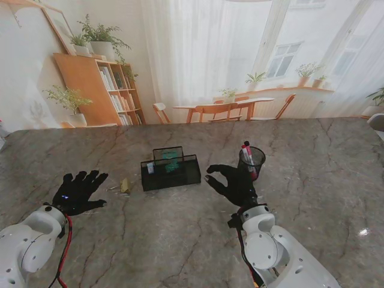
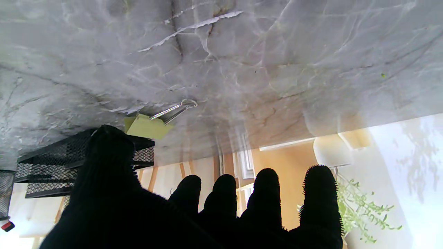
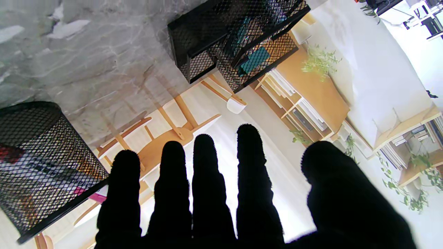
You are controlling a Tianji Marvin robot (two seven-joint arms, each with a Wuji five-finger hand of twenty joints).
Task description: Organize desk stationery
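Left hand lies low over the table at the near left, palm down, fingers spread and holding nothing. Right hand hovers right of centre, fingers extended and slightly apart, also holding nothing.

A black mesh organizer tray stands at table centre, with teal and white items inside its compartments; these are too small to identify. A yellow-green binder clip with wire handles lies on the table between the left hand and the tray, just beside the tray's left end and apart from the hand. A black mesh pen cup stands upright to the right of the tray, just beyond the right hand, with red-capped pens inside.
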